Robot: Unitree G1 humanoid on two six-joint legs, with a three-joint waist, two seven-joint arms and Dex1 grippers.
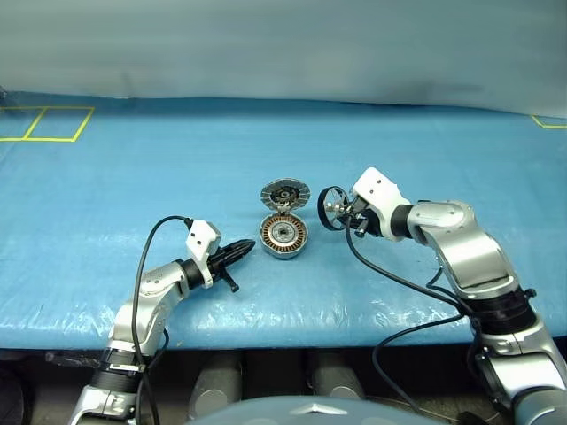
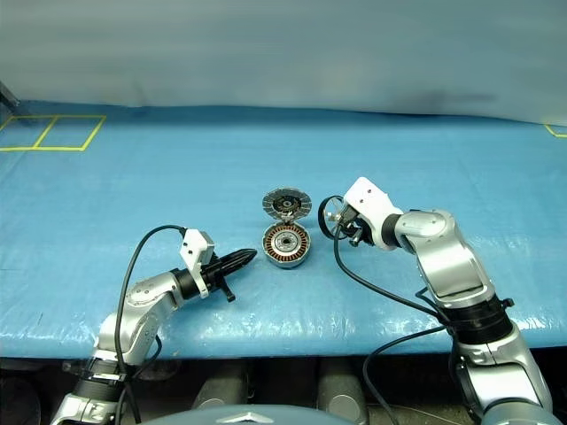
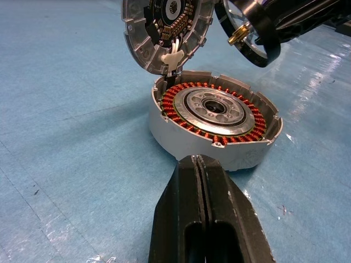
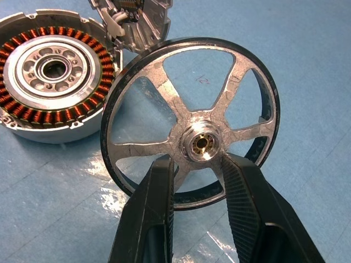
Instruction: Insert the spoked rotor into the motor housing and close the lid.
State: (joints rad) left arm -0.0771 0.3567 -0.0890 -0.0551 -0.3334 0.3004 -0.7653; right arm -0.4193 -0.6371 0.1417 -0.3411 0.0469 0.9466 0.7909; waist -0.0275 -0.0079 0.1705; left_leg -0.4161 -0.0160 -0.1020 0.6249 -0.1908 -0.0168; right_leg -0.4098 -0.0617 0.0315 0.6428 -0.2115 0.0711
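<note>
The spoked rotor (image 4: 191, 123) has a dark outer ring and pale silvery spokes meeting a brassy centre hub. The motor housing (image 3: 215, 117) is grey outside, ringed with copper-orange windings around a silver middle; the lid (image 3: 165, 30) is grey, radially ribbed, dark-centred. Yellow lines mark the blue table (image 1: 133, 177) at its far corners.

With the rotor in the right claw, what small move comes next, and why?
Probably carry the rotor left over the housing and tip it flat. The right claw grips it at the hub, held off the table beside the open housing, whose lid stands tilted up behind.
</note>
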